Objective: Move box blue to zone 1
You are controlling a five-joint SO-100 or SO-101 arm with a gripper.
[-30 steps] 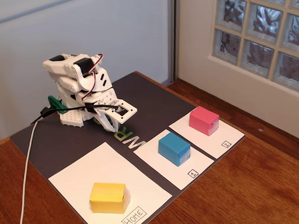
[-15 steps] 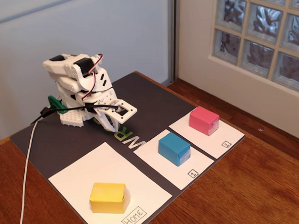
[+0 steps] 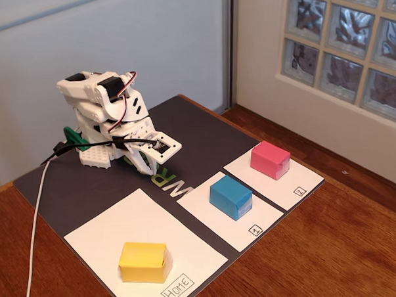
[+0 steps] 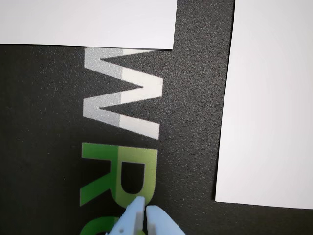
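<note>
The cyan-blue box stands on the white sheet marked "1", the middle sheet in the fixed view. My gripper is folded back near the arm's base, above the dark mat and well left of the blue box. In the wrist view the two pale fingertips are pressed together with nothing between them, over the mat's green and white lettering. The blue box does not show in the wrist view; only the edges of two white sheets do.
A pink box stands on the sheet marked "2". A yellow box stands on the larger "Home" sheet. All sheets lie on a dark mat on a wooden table. A white cable runs down at the left.
</note>
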